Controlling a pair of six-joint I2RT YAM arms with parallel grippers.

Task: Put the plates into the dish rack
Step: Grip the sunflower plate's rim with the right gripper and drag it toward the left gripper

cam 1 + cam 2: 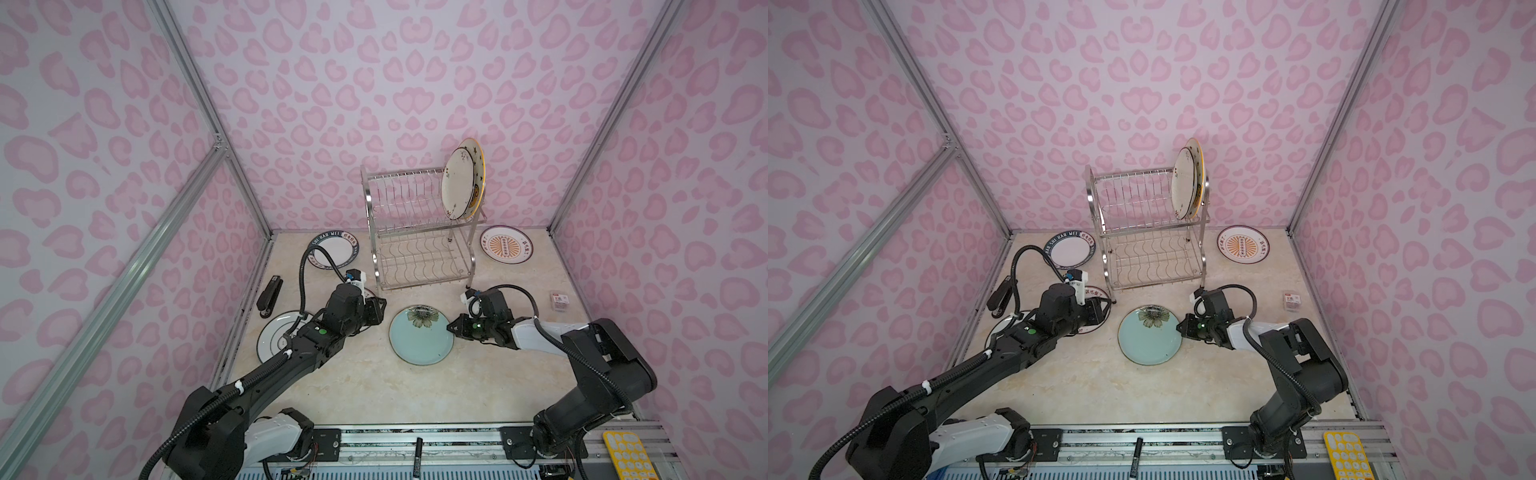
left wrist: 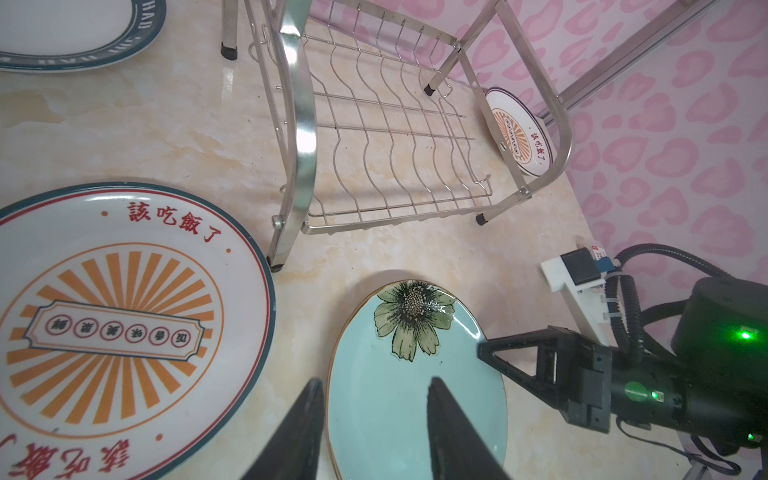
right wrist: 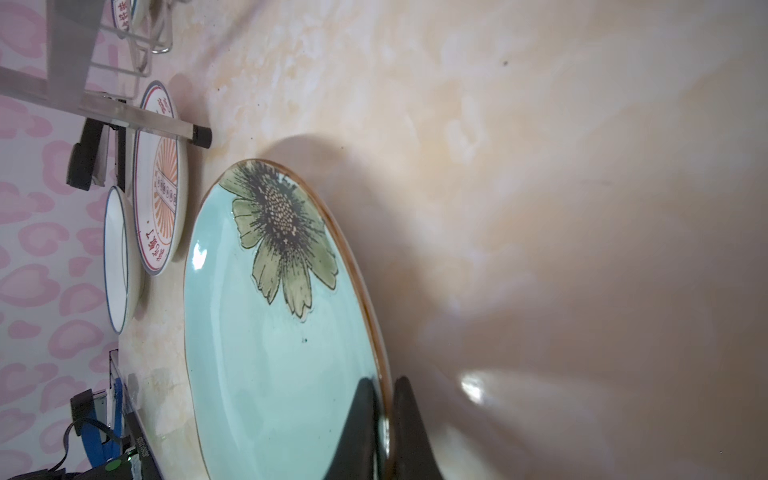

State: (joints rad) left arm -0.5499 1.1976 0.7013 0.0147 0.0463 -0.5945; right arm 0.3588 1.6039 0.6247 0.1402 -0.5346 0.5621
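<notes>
teal plate (image 1: 420,338) on table (image 1: 415,395): stiff, glazed, likely slippery, breakable, best taken by rim; right jaws narrow, pinching that rim, left jaws half-open, empty

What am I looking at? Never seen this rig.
Two robot arms at a table, loading plates into the dish rack. Two pictures look down from one overhead stereo camera; two come from cameras on the arms' wrists. A floral plate and a star plate stand in the rack's upper tier. Flat on the table: a navy-lettered plate, two sunburst plates, a black-ringed plate, a stapler, a small box. The right claw is closed on the pale teal plate's rim; the left claw is open nearby, holding nothing.
</notes>
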